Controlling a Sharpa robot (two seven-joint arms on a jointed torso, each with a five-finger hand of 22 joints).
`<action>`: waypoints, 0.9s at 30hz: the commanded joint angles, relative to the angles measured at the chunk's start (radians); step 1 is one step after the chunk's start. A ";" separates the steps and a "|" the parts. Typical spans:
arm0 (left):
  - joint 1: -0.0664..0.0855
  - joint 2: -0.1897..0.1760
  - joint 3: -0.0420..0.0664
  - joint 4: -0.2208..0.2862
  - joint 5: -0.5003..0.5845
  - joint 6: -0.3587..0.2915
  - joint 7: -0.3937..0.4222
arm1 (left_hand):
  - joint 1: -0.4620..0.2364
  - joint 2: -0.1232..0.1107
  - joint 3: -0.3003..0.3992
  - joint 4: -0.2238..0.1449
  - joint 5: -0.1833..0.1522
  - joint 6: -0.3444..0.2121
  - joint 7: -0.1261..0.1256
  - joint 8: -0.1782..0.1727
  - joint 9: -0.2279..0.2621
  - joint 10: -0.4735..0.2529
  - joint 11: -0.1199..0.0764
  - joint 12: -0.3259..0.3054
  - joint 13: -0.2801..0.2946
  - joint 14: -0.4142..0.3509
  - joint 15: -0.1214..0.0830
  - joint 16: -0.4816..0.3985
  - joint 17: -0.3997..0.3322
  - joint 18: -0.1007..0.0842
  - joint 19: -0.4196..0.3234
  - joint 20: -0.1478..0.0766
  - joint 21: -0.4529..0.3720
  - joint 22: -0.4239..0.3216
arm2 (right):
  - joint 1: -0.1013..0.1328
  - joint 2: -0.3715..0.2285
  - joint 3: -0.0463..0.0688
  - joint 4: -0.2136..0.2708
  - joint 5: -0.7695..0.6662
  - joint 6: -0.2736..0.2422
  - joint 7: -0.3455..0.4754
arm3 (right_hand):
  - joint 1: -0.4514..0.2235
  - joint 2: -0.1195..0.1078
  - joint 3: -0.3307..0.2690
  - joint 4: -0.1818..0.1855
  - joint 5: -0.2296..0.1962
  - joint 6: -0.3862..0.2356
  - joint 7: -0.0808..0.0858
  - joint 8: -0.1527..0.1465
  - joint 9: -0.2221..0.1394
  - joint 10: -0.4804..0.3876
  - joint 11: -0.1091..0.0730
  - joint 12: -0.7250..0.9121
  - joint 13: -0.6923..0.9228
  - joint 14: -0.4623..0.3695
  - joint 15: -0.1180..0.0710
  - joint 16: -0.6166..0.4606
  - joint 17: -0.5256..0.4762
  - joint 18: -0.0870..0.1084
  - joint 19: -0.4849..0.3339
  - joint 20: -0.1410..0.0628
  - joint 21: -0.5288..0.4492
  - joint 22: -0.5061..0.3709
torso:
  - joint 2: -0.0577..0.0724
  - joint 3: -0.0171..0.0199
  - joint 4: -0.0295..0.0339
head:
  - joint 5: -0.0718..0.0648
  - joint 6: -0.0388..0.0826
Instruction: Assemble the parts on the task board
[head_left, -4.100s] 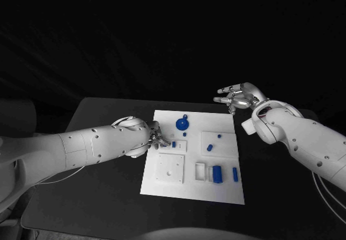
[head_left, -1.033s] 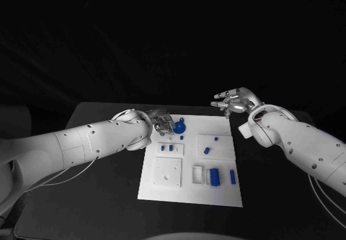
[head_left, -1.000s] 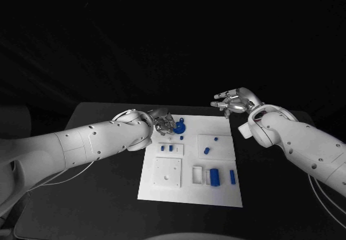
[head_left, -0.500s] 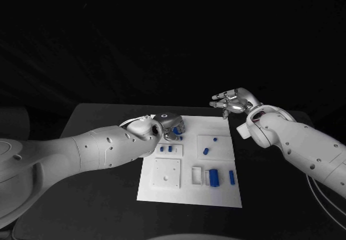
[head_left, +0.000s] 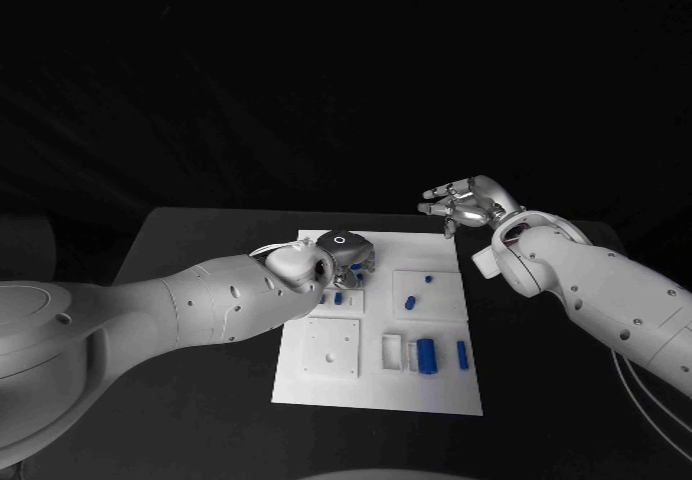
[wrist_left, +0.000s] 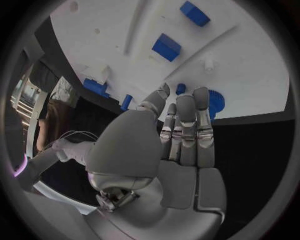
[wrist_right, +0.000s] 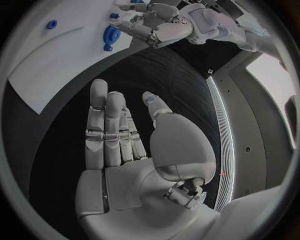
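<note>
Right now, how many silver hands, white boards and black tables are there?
Silver hands: 2, the left hand and the right hand
White task board: 1
Black table: 1
Total: 4

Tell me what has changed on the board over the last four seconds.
The left hand has moved from the board's left edge, beside the small recessed block, up to the far end, over the round blue part; its fingers are straight and it holds nothing. The right hand stayed raised and open beyond the task board's far right corner. The blue parts on the board have not visibly moved.
</note>
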 joint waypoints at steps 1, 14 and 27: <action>-0.001 0.006 0.000 -0.007 -0.050 0.000 -0.011 | 0.010 -0.001 0.015 0.002 0.004 0.002 0.002 -0.003 -0.002 0.003 -0.003 -0.004 -0.002 0.008 0.000 0.007 -0.004 0.015 0.000 0.006 -0.002 0.018 | 0.000 0.000 0.000 0.003 0.002 -0.002 0.014 | -0.009 -0.003 0.005 0.002 0.008 0.001 0.006 0.003 0.001 -0.003 0.002 -0.006 -0.002 0.000 0.005 0.004 -0.001 0.017 0.035 0.007 0.006 -0.003 | -0.001 0.0006 0.0004 | -0.001 -0.002; -0.004 0.014 -0.001 -0.024 -0.055 0.023 -0.010 | -0.010 0.002 0.114 0.008 0.012 0.045 0.000 -0.003 -0.002 0.077 -0.015 -0.005 -0.002 0.019 0.000 0.031 -0.009 0.028 -0.007 0.015 0.042 0.021 | 0.000 0.001 0.000 0.005 0.003 -0.002 0.014 | -0.008 -0.004 0.006 0.004 0.012 0.004 0.006 0.003 0.001 -0.006 0.003 -0.007 -0.002 -0.001 0.005 0.004 -0.002 0.018 0.035 0.008 0.009 -0.008 | -0.001 -0.0002 0.0018 | -0.003 -0.003; -0.006 0.016 -0.001 -0.039 -0.051 0.059 -0.016 | -0.018 0.008 0.132 0.001 0.011 0.059 0.002 -0.003 -0.002 0.096 -0.017 -0.005 -0.002 0.021 0.002 0.036 -0.011 0.034 -0.016 0.018 0.066 0.020 | 0.000 0.003 0.000 0.004 0.003 -0.001 0.014 | -0.009 -0.005 0.007 0.004 0.012 0.004 0.006 0.003 0.001 -0.007 0.004 -0.007 -0.003 -0.001 0.005 0.005 -0.002 0.018 0.034 0.008 0.009 -0.008 | -0.001 0.0005 0.0017 | -0.004 -0.005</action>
